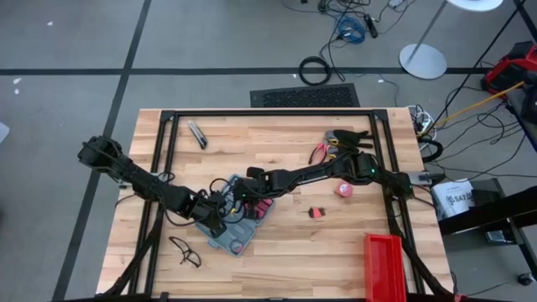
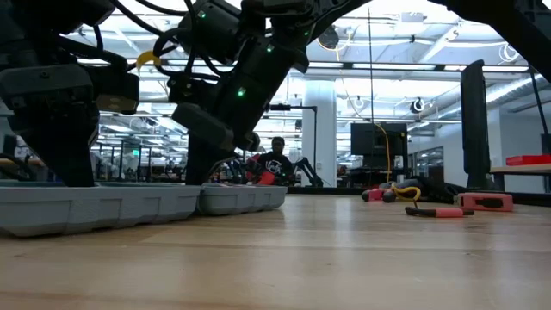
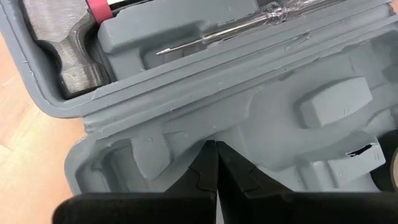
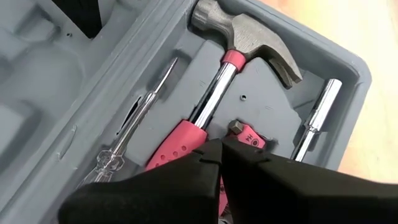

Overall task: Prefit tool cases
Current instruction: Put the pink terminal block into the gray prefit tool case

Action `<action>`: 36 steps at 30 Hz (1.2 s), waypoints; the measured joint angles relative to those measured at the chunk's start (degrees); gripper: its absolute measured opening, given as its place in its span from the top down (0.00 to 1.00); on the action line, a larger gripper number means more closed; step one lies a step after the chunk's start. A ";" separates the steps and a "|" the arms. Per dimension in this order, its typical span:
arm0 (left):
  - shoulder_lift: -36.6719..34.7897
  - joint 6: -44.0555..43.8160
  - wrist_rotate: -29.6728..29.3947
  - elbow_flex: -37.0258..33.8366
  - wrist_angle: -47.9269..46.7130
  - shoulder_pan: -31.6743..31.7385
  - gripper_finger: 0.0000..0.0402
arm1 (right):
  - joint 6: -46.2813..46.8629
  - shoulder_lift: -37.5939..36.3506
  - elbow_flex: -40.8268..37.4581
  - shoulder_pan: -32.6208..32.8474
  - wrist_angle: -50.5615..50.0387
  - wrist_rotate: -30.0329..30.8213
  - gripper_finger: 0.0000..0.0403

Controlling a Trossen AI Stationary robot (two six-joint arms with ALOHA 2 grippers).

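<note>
Near the front-left of the bench [image 1: 294, 252], one tool case [image 1: 226, 233] lies open and flat, its long axis running diagonally from front-left toward the far right. Left hand [image 3: 216, 163], fingers pressed together and empty, rests over the case's mostly empty half. Right hand [image 4: 222, 149], likewise closed on nothing, hovers over the half holding one hammer [image 4: 242, 43], one screwdriver [image 4: 134, 134] and one socket extension [image 4: 314, 121]. Mostly bare wood lies right of the case up to one red bin [image 1: 386, 267].

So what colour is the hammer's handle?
Pink-red grip on the hammer, below a shiny silver shaft. It shows best in the right wrist view.
</note>
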 joint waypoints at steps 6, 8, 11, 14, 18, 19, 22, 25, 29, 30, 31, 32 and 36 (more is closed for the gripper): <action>0.00 0.13 -0.09 0.04 0.37 0.02 1.00 | -1.13 -4.97 -0.74 -0.11 -0.32 0.00 1.00; 0.00 0.15 -0.09 0.04 0.37 0.04 1.00 | -1.69 -5.67 -0.70 -0.11 0.55 1.03 1.00; -0.01 0.18 -0.11 0.04 0.35 0.04 1.00 | -1.96 -5.51 -0.49 -0.11 0.98 2.28 1.00; 0.00 0.39 -0.11 0.02 0.33 0.04 1.00 | -1.58 -3.83 -0.52 -0.13 1.67 2.62 1.00; -0.02 0.37 -0.20 0.00 -0.30 -0.01 1.00 | -0.70 -2.05 -0.13 -0.11 4.26 2.46 1.00; -0.02 0.37 -0.15 0.00 -0.36 -0.04 1.00 | -0.48 -1.51 -0.08 -0.11 4.42 2.45 1.00; -0.02 0.26 -0.07 -0.02 -0.42 -0.04 1.00 | 0.35 0.09 0.02 -0.11 4.28 2.25 1.00; -0.02 0.20 -0.09 0.00 -0.42 -0.04 1.00 | 0.42 0.95 0.09 -0.11 4.15 1.87 1.00; -0.02 0.13 -0.09 0.00 -0.42 -0.02 1.00 | -0.81 0.95 0.14 -0.15 3.52 1.07 1.00; -0.02 0.13 -0.09 0.00 -0.42 -0.02 1.00 | -1.16 0.95 0.14 -0.13 3.41 1.05 1.00; -0.02 0.11 -0.11 0.00 -0.42 -0.02 1.00 | -1.62 0.95 0.14 -0.15 3.38 1.01 1.00; -0.02 0.11 -0.11 0.00 -0.42 -0.02 1.00 | -2.06 0.95 0.14 -0.15 3.35 0.98 1.00; -0.02 0.09 -0.13 0.00 -0.39 0.00 1.00 | -3.43 1.41 0.14 -0.13 3.25 0.82 1.00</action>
